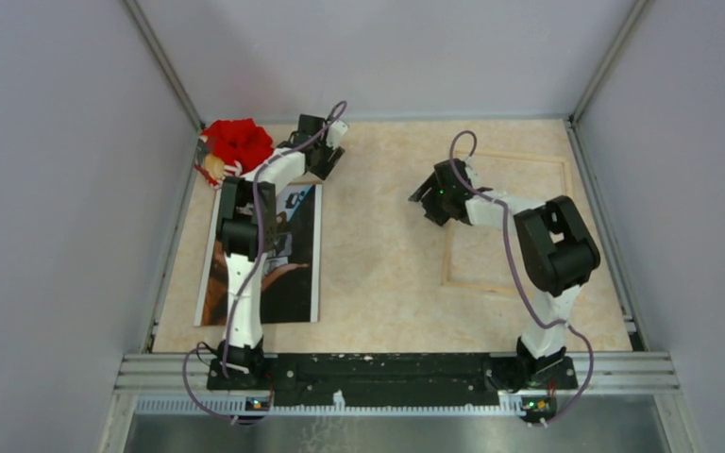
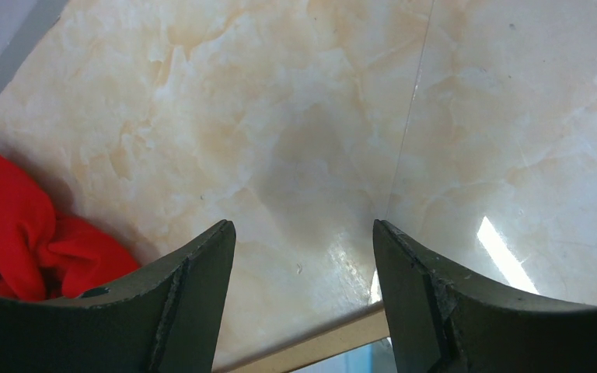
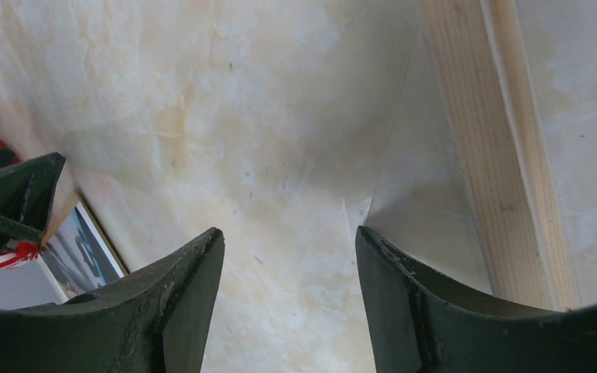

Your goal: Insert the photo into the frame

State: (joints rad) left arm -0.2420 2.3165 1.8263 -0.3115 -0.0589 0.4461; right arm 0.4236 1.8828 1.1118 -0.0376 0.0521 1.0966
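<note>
The photo (image 1: 297, 274) lies flat and image up on the left of the tabletop (image 1: 378, 245), partly under the left arm (image 1: 244, 274). The frame (image 1: 519, 157) lies well apart on the right, the tabletop showing through it. The left gripper (image 2: 303, 229) and right gripper (image 3: 289, 233) both hang spread and empty over marbled surface. The glossy print is probably light, thin, floppy and slick, so a free corner or edge looks the best hold. The frame's thin rails look stiff. A red cloth (image 1: 239, 142) sits far left.
</note>
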